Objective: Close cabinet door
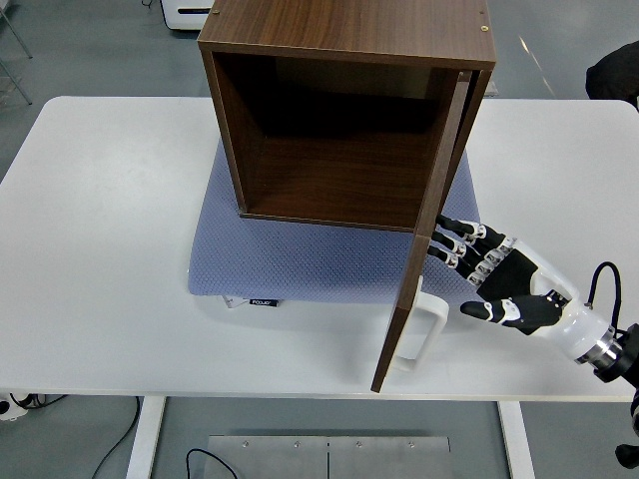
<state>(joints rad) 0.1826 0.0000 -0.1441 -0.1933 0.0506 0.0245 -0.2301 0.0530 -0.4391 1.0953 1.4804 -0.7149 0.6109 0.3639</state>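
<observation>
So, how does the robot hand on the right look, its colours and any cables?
The right robot hand has a black palm and black fingers with pale silver joint segments. Its wrist is a white shell ending in a metal ring, and a thin black cable loops above it.

Only one piece of print in view — a small dark tag (264,301) on the near edge of the blue-grey mat (300,261) under the cabinet (344,110), left of centre. Light lettering on it — too small to read. No other text, numbers or signs legible.
</observation>
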